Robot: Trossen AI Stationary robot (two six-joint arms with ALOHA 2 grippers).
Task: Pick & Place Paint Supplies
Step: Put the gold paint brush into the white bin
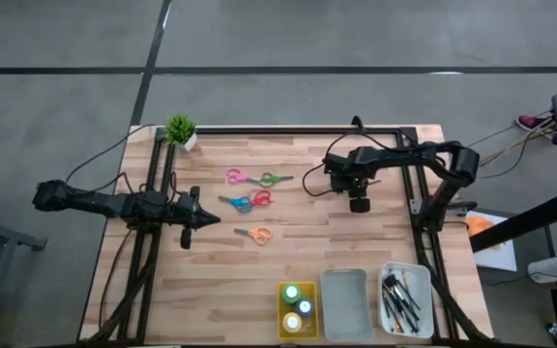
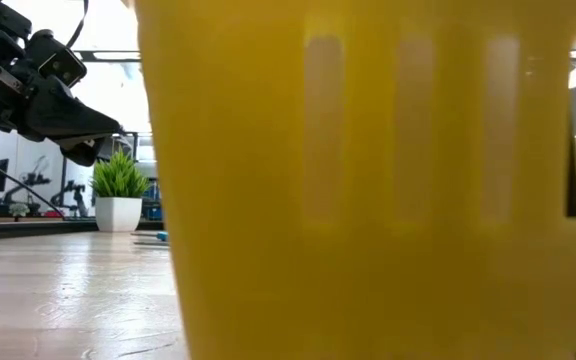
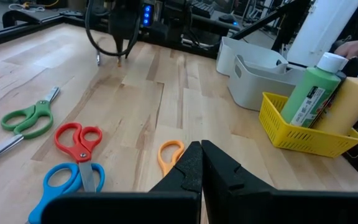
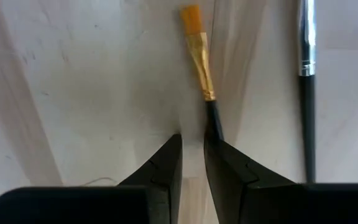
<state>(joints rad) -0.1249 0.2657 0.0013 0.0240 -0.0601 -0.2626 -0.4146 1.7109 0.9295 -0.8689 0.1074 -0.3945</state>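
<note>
Your right jaws point(image 4: 193, 158) stand slightly open at the dark handle of the orange-bristled brush point(image 4: 197, 50), bristles pointing away from them, with a second brush point(image 4: 306, 74) lying just beside on the counter point(image 4: 73, 74). I judge the thin handle could slip or swing on lifting, if the grip is near one end. Your left jaws point(image 3: 201, 165) wait closed and empty, the orange scissors point(image 3: 168, 155) just ahead.

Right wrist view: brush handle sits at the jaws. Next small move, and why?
Probably line the jaws up over the handle and close them. The right gripper is still part open at the orange-bristled brush, whose tip looks to be over the wood, and a second brush lies beside it. Then carry it toward the white tray holding brushes.
</note>
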